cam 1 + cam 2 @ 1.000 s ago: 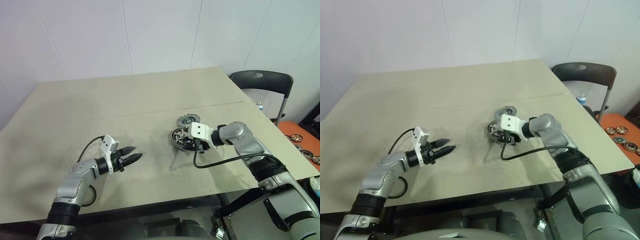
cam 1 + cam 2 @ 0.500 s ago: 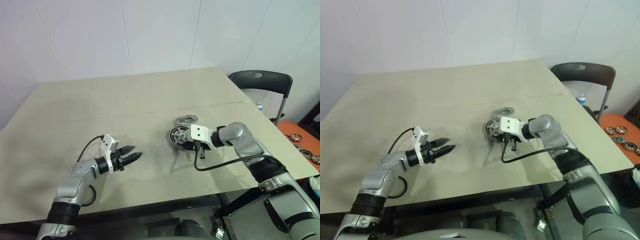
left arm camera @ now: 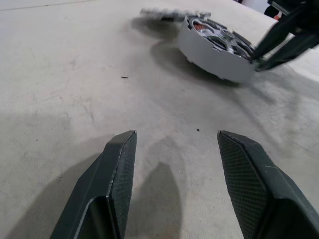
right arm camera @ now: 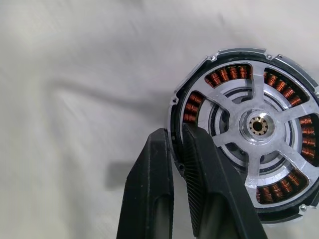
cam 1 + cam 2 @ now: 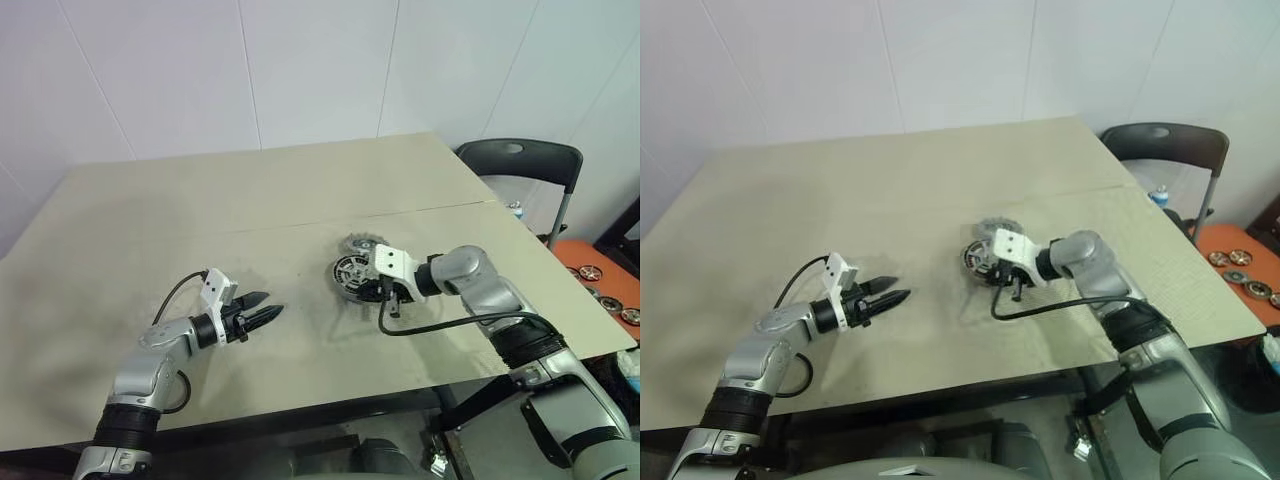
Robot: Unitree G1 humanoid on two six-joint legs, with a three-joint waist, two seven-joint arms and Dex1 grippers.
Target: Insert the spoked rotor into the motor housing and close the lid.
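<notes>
Near the desk's (image 5: 120, 220) front edge, toward its left corner, the left gripper (image 5: 268, 314) hovers with fingers (image 3: 119, 164) spread, empty. Farther in, toward the right edge, the right gripper (image 4: 175, 149) pinches the motor housing's (image 4: 249, 129) rim. The lid (image 5: 357, 242) lies just beyond.
</notes>
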